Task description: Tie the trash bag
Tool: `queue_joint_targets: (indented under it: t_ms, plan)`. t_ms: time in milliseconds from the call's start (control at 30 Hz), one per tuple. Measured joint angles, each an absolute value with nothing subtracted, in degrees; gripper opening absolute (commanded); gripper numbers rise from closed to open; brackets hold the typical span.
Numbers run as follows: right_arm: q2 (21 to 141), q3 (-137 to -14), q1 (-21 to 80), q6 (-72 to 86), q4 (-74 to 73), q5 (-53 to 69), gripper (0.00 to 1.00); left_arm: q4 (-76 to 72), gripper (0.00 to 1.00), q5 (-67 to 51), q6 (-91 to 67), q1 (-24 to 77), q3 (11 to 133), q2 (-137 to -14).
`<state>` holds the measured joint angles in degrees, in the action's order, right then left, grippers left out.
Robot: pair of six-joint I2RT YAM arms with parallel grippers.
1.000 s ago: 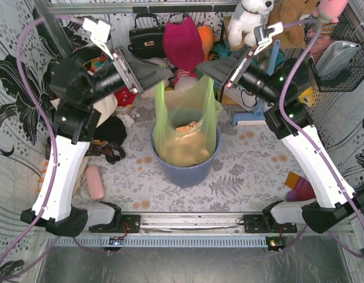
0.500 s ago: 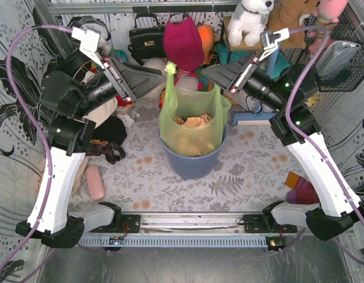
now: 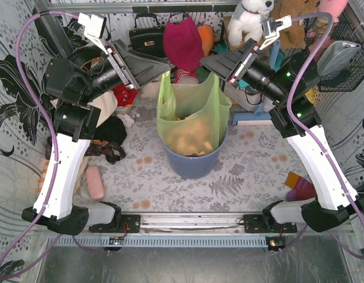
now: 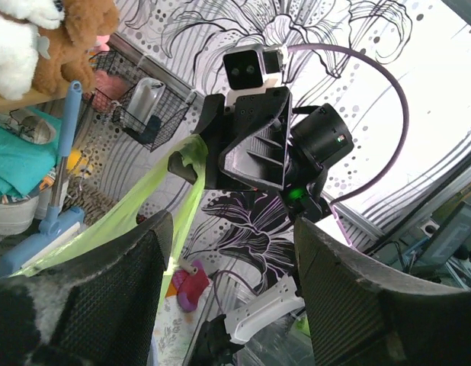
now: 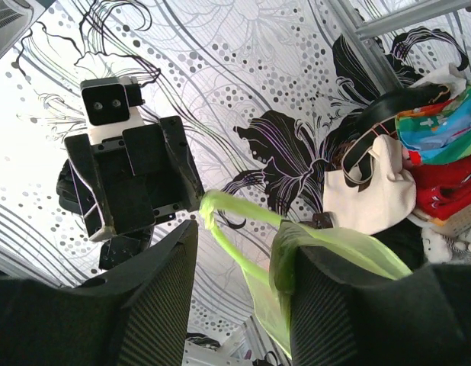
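The trash bag (image 3: pixel 191 118) is seated in a round blue-grey bin (image 3: pixel 197 168) at the middle of the patterned desk (image 3: pixel 247 171), and its top is drawn upward above the rim, with brownish crumpled paper (image 3: pixel 191 138) seen through the lime-green film. The left end effector (image 3: pixel 161 68) is held at the bag's left handle and the right end effector (image 3: pixel 208 62) at the right handle, the two facing each other over the bin. In the left wrist view the fingers are seen spread wide, and a stretched green strip is laid along the inner side of one finger (image 4: pixel 91 290), running across to the tip of the opposite end effector. In the right wrist view the fingers are seen moderately apart, the film being draped over the tip of one finger (image 5: pixel 334 305) rather than pinched. Whether either handle is truly gripped cannot be told.
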<state>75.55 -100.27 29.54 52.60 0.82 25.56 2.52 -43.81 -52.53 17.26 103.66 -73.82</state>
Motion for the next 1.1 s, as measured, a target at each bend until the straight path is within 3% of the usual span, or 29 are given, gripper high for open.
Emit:
queue_joint_targets:
  t_ms: [600,767,1100]
  plan:
    - [70.74,-90.24,29.54,52.38,0.64,24.36,0.47,17.45,0.81,-40.77,-39.97,17.23,97.27,-68.60]
    - [70.74,-89.76,29.54,52.40,0.67,24.32,0.48,13.43,0.80,-42.70,-41.23,17.23,93.54,-69.14]
    - [70.74,-89.69,29.54,52.45,1.58,24.36,0.47,-8.10,0.76,-50.17,-54.87,18.50,88.49,-75.13]
